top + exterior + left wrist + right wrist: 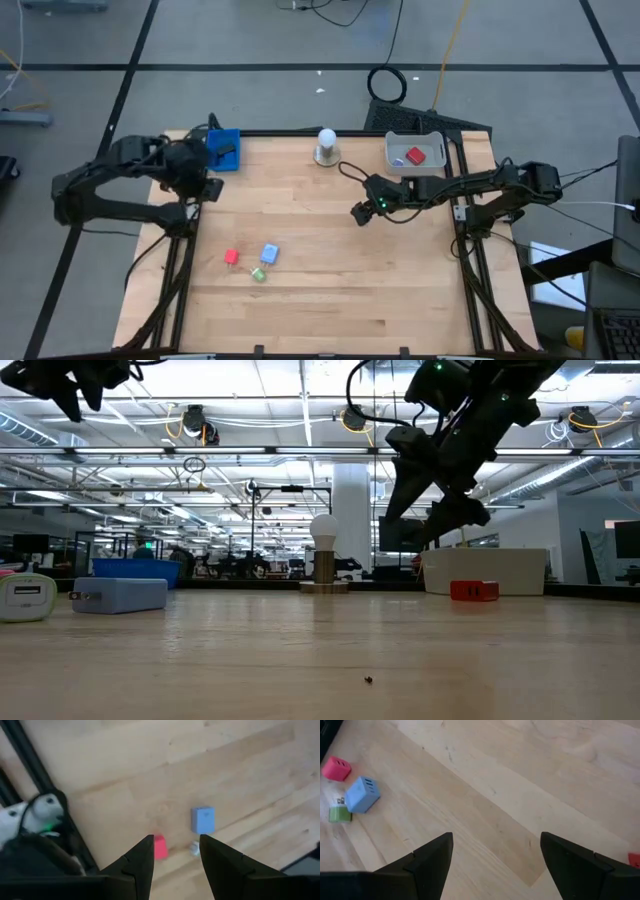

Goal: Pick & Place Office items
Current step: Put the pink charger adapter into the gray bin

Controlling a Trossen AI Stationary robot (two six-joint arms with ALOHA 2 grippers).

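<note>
I see the red block [231,257], light-blue block [269,254] and green bit [259,274] clustered toward the table's [330,310] near-left area, nothing blocking them. My left pincer [207,190] hovers by the blue tray [224,150], fingers apart, empty; right pincer [357,214] hangs mid-table, apart, empty, near the grey tray [414,151].

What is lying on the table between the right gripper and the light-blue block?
Nothing: between right gripper and light-blue block the high view shows only bare wood.

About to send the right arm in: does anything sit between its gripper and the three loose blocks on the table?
Nothing visible: bare wood lies between the open right gripper and the red block, light-blue block and green bit.
</note>
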